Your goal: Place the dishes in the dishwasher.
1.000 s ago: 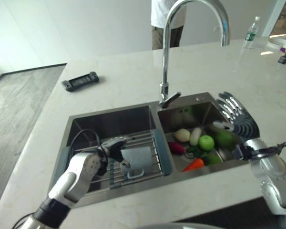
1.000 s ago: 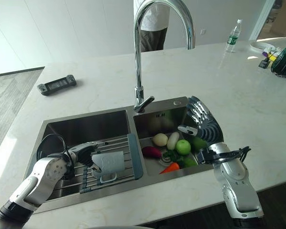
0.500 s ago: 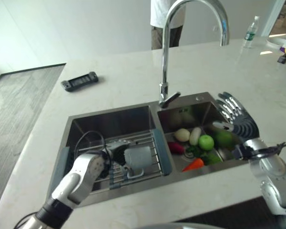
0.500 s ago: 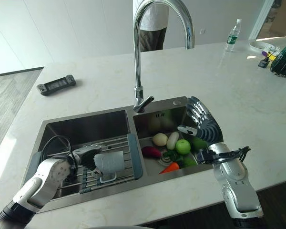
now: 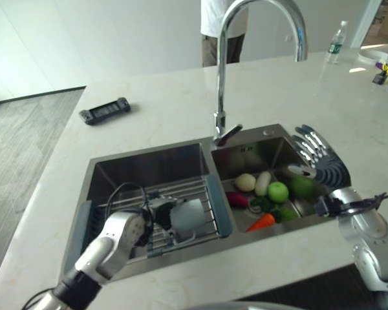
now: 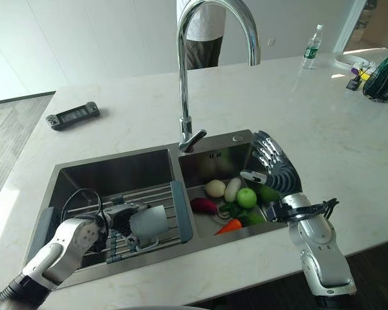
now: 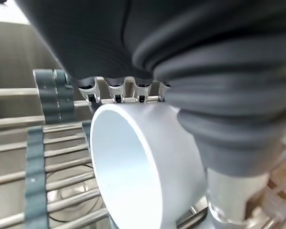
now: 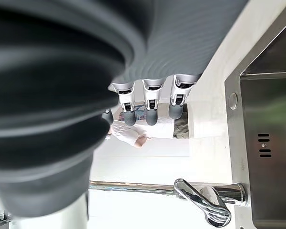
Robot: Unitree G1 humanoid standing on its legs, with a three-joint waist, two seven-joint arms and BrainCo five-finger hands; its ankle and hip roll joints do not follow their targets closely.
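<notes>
A white mug [image 5: 189, 215] lies on its side on the wire rack [image 5: 209, 192] in the left basin of the sink. My left hand [image 6: 118, 218] reaches in from the lower left and is on the mug. In the left wrist view the fingers [image 7: 117, 90] are open along the mug [image 7: 148, 167], with the thumb against its other side. My right hand [image 5: 320, 158] hovers open over the right rim of the right basin, fingers straight [image 8: 151, 102].
The right basin holds a green apple [image 5: 278, 192], a carrot [image 5: 263, 223], a potato [image 5: 247, 183] and other vegetables. A tall faucet [image 5: 221, 77] rises behind the sink. A black controller [image 5: 104, 110] and a water bottle [image 5: 335, 42] sit on the counter. A person [image 5: 213, 26] stands beyond.
My left hand has slid right along the rack and its fingers are still open at the mug, which has tipped slightly. The right hand has stayed where it was.
</notes>
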